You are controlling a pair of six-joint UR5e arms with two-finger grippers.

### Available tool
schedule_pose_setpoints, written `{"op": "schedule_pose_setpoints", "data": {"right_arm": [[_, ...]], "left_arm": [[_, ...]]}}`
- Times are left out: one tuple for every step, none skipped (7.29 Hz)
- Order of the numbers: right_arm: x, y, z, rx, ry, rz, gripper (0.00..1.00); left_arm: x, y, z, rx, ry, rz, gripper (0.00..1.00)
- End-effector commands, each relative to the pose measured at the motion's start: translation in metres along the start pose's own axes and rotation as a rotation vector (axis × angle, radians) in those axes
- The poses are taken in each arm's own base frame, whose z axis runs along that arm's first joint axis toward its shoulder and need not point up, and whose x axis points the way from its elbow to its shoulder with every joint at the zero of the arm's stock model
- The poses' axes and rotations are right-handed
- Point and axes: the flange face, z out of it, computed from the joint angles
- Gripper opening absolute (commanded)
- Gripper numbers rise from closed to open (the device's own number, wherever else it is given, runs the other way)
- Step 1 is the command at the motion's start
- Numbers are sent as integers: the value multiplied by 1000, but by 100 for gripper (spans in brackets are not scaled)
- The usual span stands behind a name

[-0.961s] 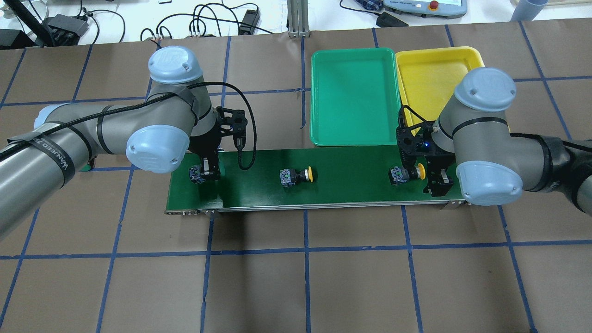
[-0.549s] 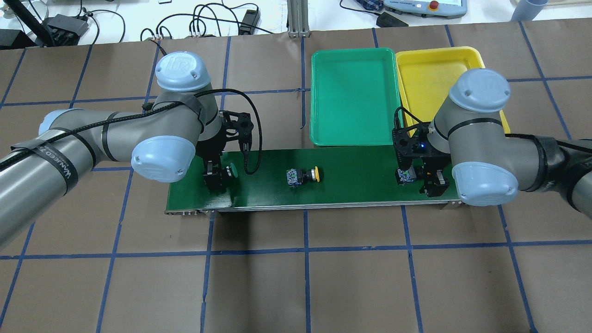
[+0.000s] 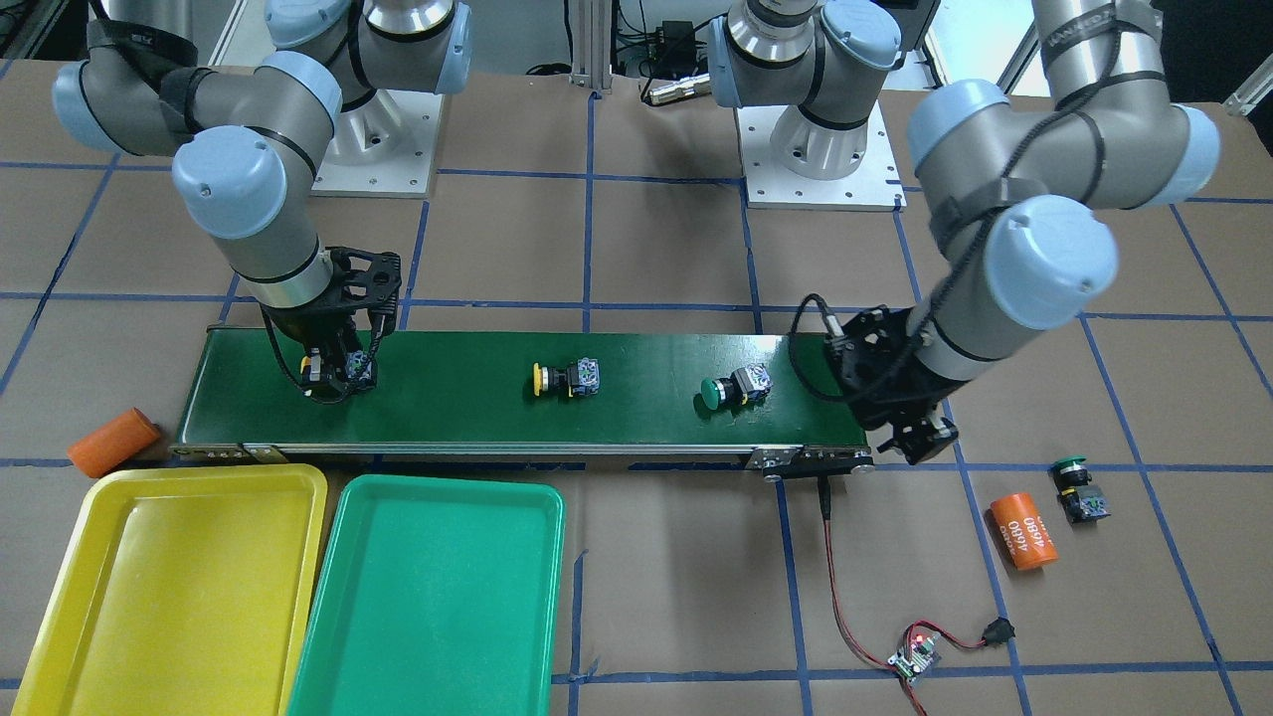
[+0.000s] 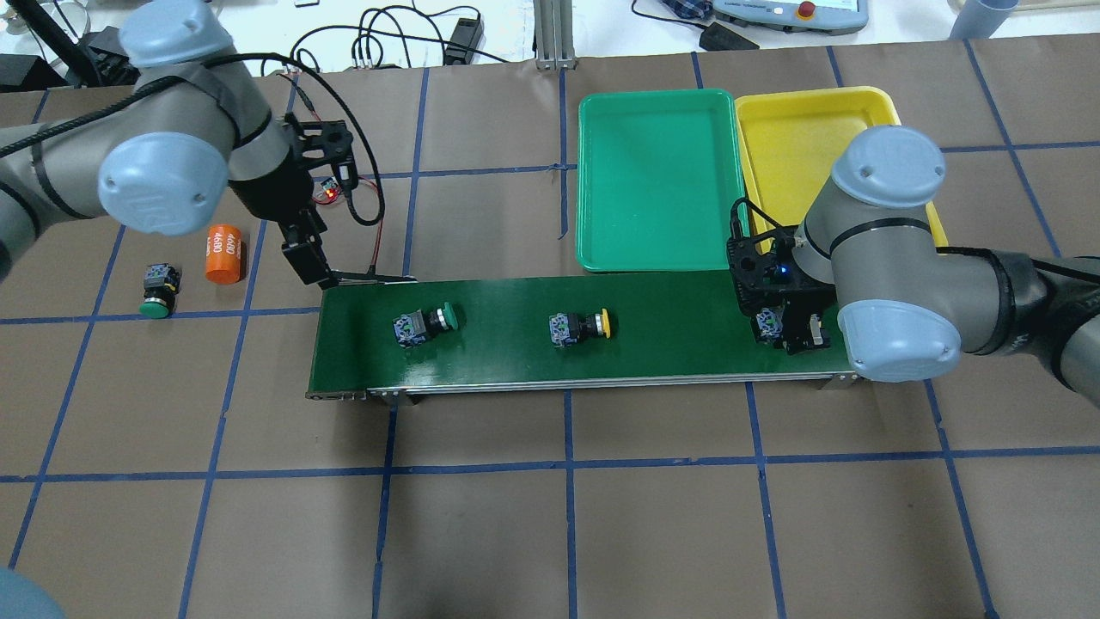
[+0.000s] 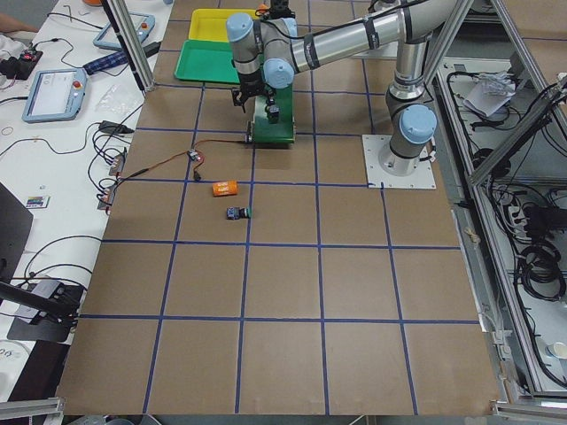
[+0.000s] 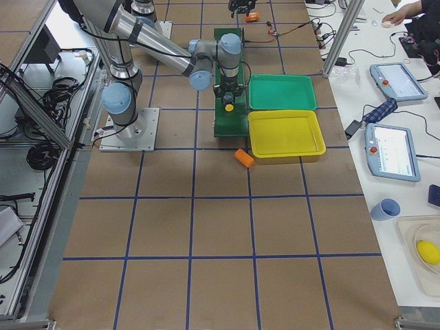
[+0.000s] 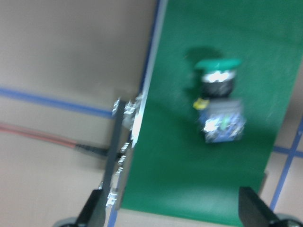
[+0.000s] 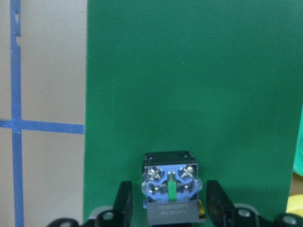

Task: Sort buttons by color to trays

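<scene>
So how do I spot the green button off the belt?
Find the long dark-green conveyor belt. Past its end on the robot's left, an orange cylinder marked 4680 lies on brown paper. Beside it sits the small green-capped push button, the only one on paper.

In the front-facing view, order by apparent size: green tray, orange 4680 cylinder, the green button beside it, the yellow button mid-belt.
1. Shallow green plastic tray, though the frame cuts it off.
2. Orange cylinder marked 4680.
3. Green-capped push button beside it and yellow-capped push button mid-belt: about alike, not ranked.
</scene>
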Motion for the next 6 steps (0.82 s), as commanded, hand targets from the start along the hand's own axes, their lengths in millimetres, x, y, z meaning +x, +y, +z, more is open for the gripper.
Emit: {"op": "schedule_pose_setpoints", "data": {"right_arm": [[1, 0, -1, 0, 3, 0, 63], [1, 0, 0, 1, 0, -9, 45], [1, 1, -1, -7, 1, -13, 12], [2, 1, -2, -10, 3, -19, 0], [3, 2, -3, -12, 6, -20, 0], [12, 3, -16, -16, 41, -18, 0]], "left_arm": [[-57, 89, 13, 71, 33, -149, 100], [-77, 132, 19, 78, 38, -233, 100], [-102, 170, 14, 83, -34, -384, 100], [-115, 195, 4, 68, -71, -556, 100], [-123, 209, 14, 19, -69, -671, 100], [-140, 227, 32, 37, -99, -904, 100]]}}
